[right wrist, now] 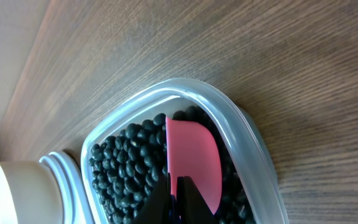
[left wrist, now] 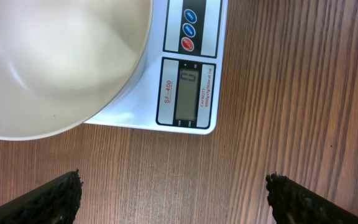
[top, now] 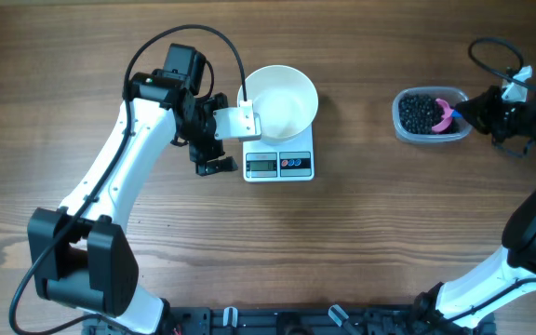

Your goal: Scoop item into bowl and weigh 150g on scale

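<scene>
Worktop [top: 361, 242]: wood-grain surface, carrying all the items.

Scale [top: 279, 165]: flat white kitchen scale, left of centre, display and buttons on its near edge. In the left wrist view the display [left wrist: 188, 96] shows a single zero.

Bowl [top: 282, 100]: white, round, standing on the scale's platform and overhanging it at the back and sides. Its interior shows nothing inside.

Left gripper [top: 210, 154]: beside the scale's left edge, above the bare worktop. The jaws stand wide apart, the two dark fingertips [left wrist: 58, 196] at opposite edges of the wrist view with nothing between them.

Clear plastic tub [top: 400, 116]: at the right of the worktop, well apart from the scale.

Black beans [top: 420, 112]: a dark glossy heap, all inside the tub.

Pink scoop [top: 445, 113]: in the tub against its right wall, cup resting on the beans.

Right gripper [top: 468, 113]: at the tub's right rim. The jaws are closed together on the scoop's handle end; the dark fingers [right wrist: 188, 196] meet at the base of the pink cup.
</scene>
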Robot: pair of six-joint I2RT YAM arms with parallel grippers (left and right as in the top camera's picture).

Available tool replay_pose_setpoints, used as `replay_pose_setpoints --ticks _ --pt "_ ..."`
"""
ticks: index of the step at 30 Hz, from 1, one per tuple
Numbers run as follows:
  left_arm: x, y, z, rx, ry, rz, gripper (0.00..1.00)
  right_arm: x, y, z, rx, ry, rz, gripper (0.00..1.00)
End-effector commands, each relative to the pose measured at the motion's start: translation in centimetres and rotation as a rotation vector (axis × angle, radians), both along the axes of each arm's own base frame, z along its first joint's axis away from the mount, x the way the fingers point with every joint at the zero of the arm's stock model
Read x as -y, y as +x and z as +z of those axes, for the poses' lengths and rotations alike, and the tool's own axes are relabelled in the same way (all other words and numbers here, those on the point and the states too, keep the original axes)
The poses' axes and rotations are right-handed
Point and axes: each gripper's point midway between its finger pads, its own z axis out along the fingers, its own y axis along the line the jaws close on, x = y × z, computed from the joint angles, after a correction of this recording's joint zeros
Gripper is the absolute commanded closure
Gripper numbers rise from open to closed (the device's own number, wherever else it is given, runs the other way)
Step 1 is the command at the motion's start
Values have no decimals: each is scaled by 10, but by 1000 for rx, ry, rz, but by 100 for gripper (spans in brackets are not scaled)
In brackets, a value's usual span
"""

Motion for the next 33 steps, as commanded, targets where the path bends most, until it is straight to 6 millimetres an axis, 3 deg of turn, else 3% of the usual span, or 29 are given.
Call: replay_pose_setpoints --ticks 1,6,12,19,21,23,28,30,33 --pt "0 0 5 18 -12 -16 0 -3 -2 -38 -72 -19 -19 96" --pt "0 0 5 18 -12 -16 0 -6 4 -34 -55 18 -36 96" --pt "0 0 5 18 -12 -16 0 -28 -31 -51 -156 59 53 96" --pt "0 0 5 18 -12 -16 0 -10 4 -44 -33 31 -50 96" --pt "0 0 5 18 -12 -16 0 -9 6 -43 -26 31 -58 96" --pt "0 0 5 18 -12 -16 0 -12 0 -46 -54 42 -51 96" --pt "0 0 5 18 -12 -16 0 -31 -37 -56 -170 60 67 96" --pt "0 0 5 18 -12 -16 0 -31 -38 -59 -168 53 71 96" --pt "0 0 5 18 -12 -16 0 -23 -24 -58 -122 28 37 96"
